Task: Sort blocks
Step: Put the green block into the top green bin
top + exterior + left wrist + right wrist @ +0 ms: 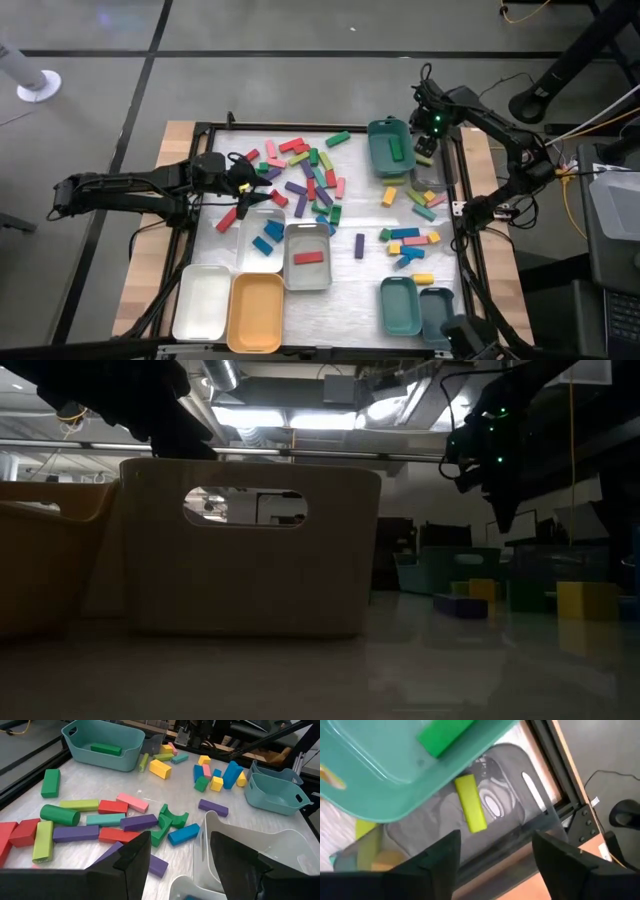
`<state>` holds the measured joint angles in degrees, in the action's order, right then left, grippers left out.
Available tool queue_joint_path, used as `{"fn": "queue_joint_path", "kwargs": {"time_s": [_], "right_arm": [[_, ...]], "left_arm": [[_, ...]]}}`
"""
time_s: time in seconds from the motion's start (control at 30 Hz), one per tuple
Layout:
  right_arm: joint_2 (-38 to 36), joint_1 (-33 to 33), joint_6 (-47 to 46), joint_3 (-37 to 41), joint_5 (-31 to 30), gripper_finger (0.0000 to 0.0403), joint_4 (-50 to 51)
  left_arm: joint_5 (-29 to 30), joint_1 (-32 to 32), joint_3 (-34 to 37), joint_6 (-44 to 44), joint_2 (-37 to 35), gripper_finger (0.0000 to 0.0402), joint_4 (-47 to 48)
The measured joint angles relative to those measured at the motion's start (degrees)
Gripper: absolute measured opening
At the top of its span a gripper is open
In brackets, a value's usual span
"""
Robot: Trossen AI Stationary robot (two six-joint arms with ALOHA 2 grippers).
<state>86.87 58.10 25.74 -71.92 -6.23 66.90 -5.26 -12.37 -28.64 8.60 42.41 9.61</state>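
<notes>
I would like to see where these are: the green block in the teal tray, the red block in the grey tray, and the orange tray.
green block (396,150), high view, its middle.
red block (308,258), high view, its middle.
orange tray (256,312), high view, its bare floor.

Eight trays (400,148) (three teal, two grey, two white, one orange), dozens of blocks (310,180).

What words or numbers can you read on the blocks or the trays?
None. No readable words, numbers or labels show in any view.
The blocks are plain colours, with no print.
The trays, such as the teal tray, the orange tray and the white tray, show no label or brand.
The low view is too dark to show any sign in the room behind.
</notes>
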Motion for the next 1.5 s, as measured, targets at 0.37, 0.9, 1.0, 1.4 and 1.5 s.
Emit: {"fn": "queue_joint_path", "kwargs": {"time_s": [0.37, 0.9, 1.0, 1.4, 1.5], "right_arm": [[0.0, -7.2, 7.7, -7.9, 2.9, 0.0228, -7.0], [12.1, -21.9, 23.4, -7.8, 8.1, 0.0225, -34.2], [16.2, -22.6, 25.5, -7.9, 5.8, 0.0225, -37.9], [29.3, -22.5, 25.3, -17.5, 4.3, 0.0225, -40.0], [31.2, -22.5, 25.3, -19.7, 3.6, 0.0225, -40.2]], "left_arm": [[0.2, 0.0, 0.0, 0.0, 0.0, 0.0194, 0.0], [1.6, 0.0, 0.0, 0.0, 0.0, 0.0194, 0.0], [1.6, 0.0, 0.0, 0.0, 0.0, 0.0194, 0.0], [1.6, 0.0, 0.0, 0.0, 0.0, 0.0194, 0.0], [1.6, 0.0, 0.0, 0.0, 0.0, 0.0194, 0.0]]}}
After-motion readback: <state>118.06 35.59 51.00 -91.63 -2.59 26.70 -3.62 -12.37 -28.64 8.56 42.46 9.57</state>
